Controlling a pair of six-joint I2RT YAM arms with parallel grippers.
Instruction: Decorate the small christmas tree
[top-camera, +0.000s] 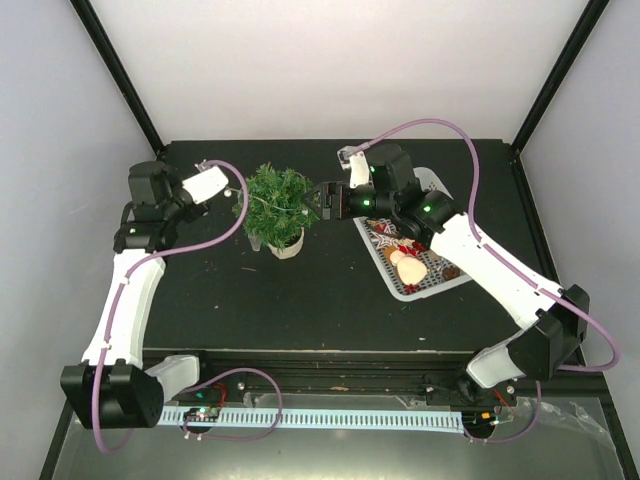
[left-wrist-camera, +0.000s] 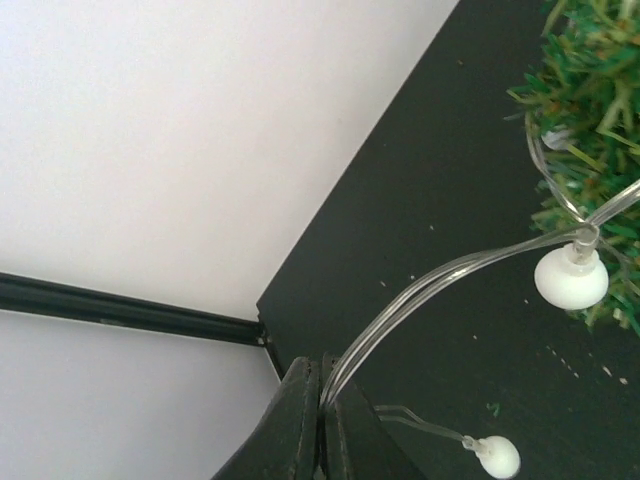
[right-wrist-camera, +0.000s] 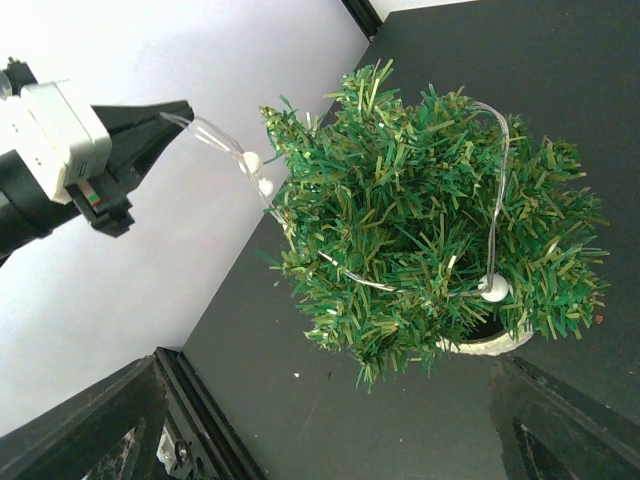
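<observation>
Toward the far left corner of the tabletop (top-camera: 300, 310), the left gripper (left-wrist-camera: 320, 405) is pressed together, pinching a clear, white-bulbed light string (left-wrist-camera: 570, 278). The string is draped over the small christmas tree (top-camera: 278, 203), stood upright in its white pot (top-camera: 287, 246) near the far edge, between the 2 grippers. Just right of it, the right gripper (top-camera: 316, 197) is held spread. A white tray (top-camera: 425, 291) of ornaments (top-camera: 408, 262) is set by the right edge.
</observation>
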